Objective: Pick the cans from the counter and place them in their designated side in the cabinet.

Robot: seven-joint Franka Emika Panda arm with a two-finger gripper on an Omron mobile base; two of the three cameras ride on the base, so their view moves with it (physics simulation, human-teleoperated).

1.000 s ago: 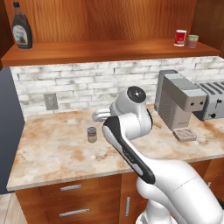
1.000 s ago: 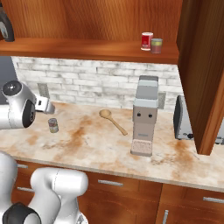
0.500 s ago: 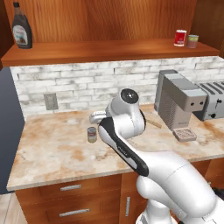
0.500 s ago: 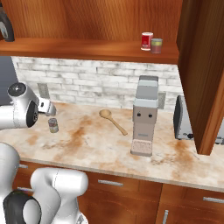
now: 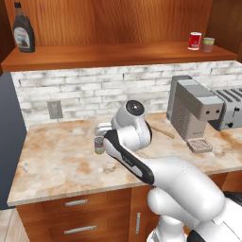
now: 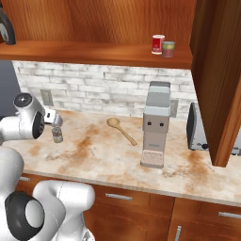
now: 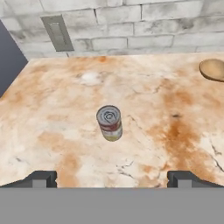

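In the left base view the mottled beige counter (image 5: 56, 160) runs under a white brick wall, with the wooden cabinet (image 5: 118, 54) shelf above already carrying a red can (image 5: 194, 40) beside a pale green-and-pink can (image 5: 207, 44) at its right end, while the olive-grey can (image 5: 99, 145) stands upright on the counter beside the arm's wrist. The right base view shows that olive-grey can (image 6: 57, 135) on the counter's left part, well apart from the wooden spoon (image 6: 121, 129) and coffee machine (image 6: 156, 123). In the hand view the gripper (image 7: 111, 178) is spread wide and empty, the can (image 7: 109, 122) ahead and roughly centred between the fingertips (image 7: 40, 179); I judge the approach should go straight down, jaws straddling the can evenly before closing.
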